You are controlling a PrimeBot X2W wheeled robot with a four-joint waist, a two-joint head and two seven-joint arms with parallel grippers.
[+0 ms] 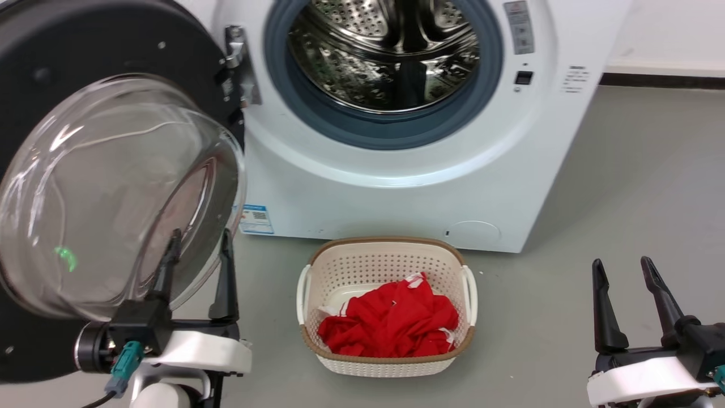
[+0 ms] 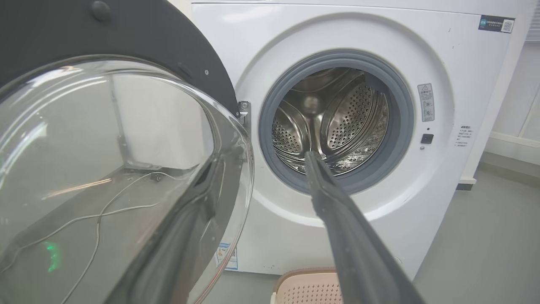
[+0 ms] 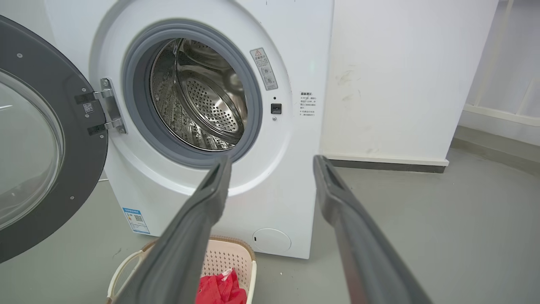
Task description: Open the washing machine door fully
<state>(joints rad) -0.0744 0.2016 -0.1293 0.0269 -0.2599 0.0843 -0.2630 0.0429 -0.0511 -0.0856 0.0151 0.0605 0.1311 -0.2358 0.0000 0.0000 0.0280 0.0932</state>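
The washing machine (image 1: 396,192) stands ahead with its steel drum (image 1: 385,51) exposed. The washing machine door (image 1: 85,45), a black disc with a bulging clear glass bowl (image 1: 113,187), is swung out to the left on its hinge (image 1: 238,62). My left gripper (image 1: 201,235) is open at the bowl's lower right edge. One of its fingers (image 1: 170,260) shows through the glass and the other is outside it. In the left wrist view the door (image 2: 50,25) is close on the left, and the bowl's rim crosses between the fingers of the left gripper (image 2: 262,157). My right gripper (image 1: 622,263) is open and holds nothing, low on the right.
A cream perforated basket (image 1: 388,242) with red cloth (image 1: 391,323) sits on the grey floor right before the machine. A white wall (image 3: 400,63) with a dark skirting runs to the machine's right. Open floor (image 1: 623,198) lies on the right side.
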